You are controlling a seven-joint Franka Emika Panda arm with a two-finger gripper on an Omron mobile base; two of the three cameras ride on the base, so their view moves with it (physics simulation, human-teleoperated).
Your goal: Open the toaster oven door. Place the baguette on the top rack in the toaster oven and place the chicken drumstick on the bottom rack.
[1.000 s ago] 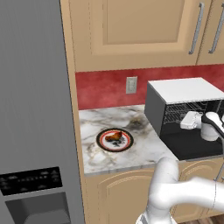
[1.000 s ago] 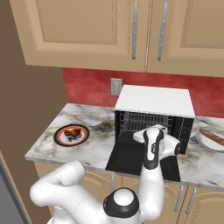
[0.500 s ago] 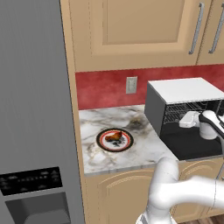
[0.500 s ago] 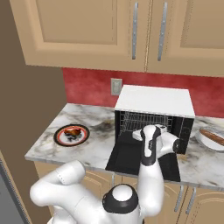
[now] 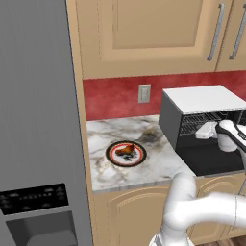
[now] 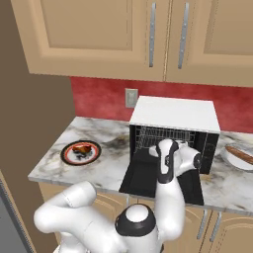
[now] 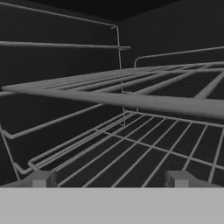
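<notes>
The oven [image 6: 173,129] stands on the counter [image 6: 108,165] with its door [image 6: 148,179] dropped flat, both racks [image 7: 131,94] bare inside, the wide-open, empty gripper [image 7: 109,179] at its mouth, drumstick [image 5: 126,150] on the left plate [image 5: 113,156], baguette [image 6: 240,154] on the right plate [image 6: 228,157].

Black toaster oven [image 6: 174,114] door [image 6: 148,175] down flat; drumstick [image 5: 126,150] plated, baguette [image 6: 240,154] right.
</notes>
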